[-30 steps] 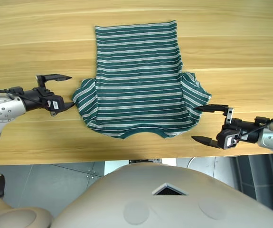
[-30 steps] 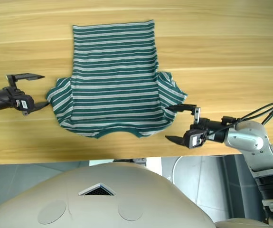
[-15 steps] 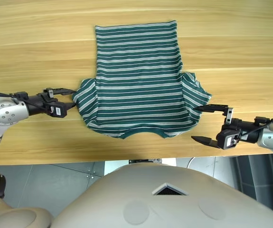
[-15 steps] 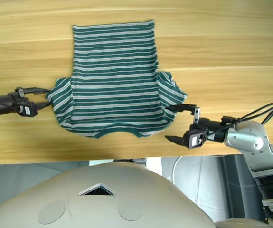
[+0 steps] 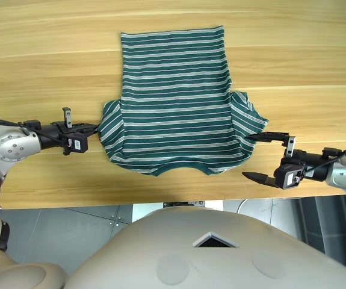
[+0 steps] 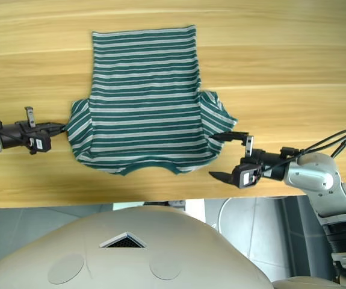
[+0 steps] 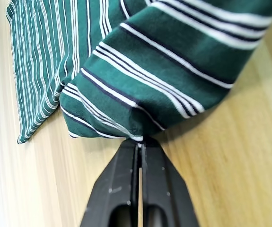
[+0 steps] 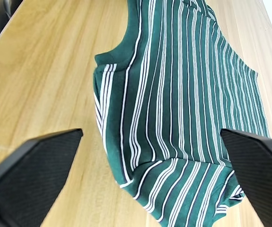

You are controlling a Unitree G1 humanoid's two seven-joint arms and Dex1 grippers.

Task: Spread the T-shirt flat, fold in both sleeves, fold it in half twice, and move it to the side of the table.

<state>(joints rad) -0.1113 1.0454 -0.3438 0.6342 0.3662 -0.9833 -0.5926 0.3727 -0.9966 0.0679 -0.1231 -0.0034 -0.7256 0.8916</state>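
Observation:
A green T-shirt (image 5: 176,96) with white stripes lies flat on the wooden table (image 5: 305,60), collar toward the near edge and hem at the far side. My left gripper (image 5: 94,127) is low over the table at the left sleeve (image 5: 108,120). It is shut on the sleeve's outer edge, and the left wrist view shows the fingers (image 7: 126,175) pressed together on the cloth (image 7: 173,80). My right gripper (image 5: 247,156) is open just off the right sleeve (image 5: 248,114), near the table's front edge, with nothing between its fingers. The right wrist view looks along the shirt (image 8: 183,94).
Bare wood lies to the left and right of the shirt and beyond its hem. The table's near edge (image 5: 70,205) runs just below the collar, with grey floor (image 5: 88,223) past it.
My left gripper went from open to shut, slid right to the left sleeve and pinched its edge, nudging the sleeve slightly inward. The right arm has not moved.

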